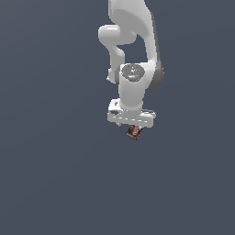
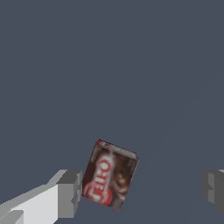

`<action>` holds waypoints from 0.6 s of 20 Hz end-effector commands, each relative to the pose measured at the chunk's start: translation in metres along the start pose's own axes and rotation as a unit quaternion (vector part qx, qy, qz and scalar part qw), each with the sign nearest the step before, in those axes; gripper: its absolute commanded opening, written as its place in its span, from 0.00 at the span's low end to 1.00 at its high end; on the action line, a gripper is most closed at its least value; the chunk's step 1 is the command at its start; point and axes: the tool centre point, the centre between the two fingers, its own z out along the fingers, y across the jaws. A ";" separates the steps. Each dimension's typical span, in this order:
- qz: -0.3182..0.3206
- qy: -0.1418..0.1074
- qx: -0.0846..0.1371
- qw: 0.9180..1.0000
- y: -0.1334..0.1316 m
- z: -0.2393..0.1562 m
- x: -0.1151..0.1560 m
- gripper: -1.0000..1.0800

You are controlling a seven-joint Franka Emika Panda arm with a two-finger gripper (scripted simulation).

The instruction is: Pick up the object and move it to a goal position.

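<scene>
Hovering my gripper (image 2: 142,192) released, jaws spread wide, one finger (image 2: 70,194) just beside the box (image 2: 109,175), which sits skewed between them, so I judge a closing grasp comes next.

The white arm (image 1: 137,41) is seen from above in the exterior view, entering at twelve o'clock and folded down toward the centre. The wrist is pointed straight down, with the hand (image 1: 132,123) carried beneath its flange at six o'clock. In the wrist view the fingers (image 2: 70,193) are seen spread wide apart, one at about seven o'clock and the other at about four o'clock, with a broad gap left between them. Nothing is clamped between the pads.
</scene>
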 end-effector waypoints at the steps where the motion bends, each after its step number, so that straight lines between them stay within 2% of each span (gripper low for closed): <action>1: 0.025 0.000 -0.003 1.000 -0.005 0.010 -0.007 0.96; 12: 0.126 0.004 -0.016 0.992 -0.022 0.049 -0.038 0.96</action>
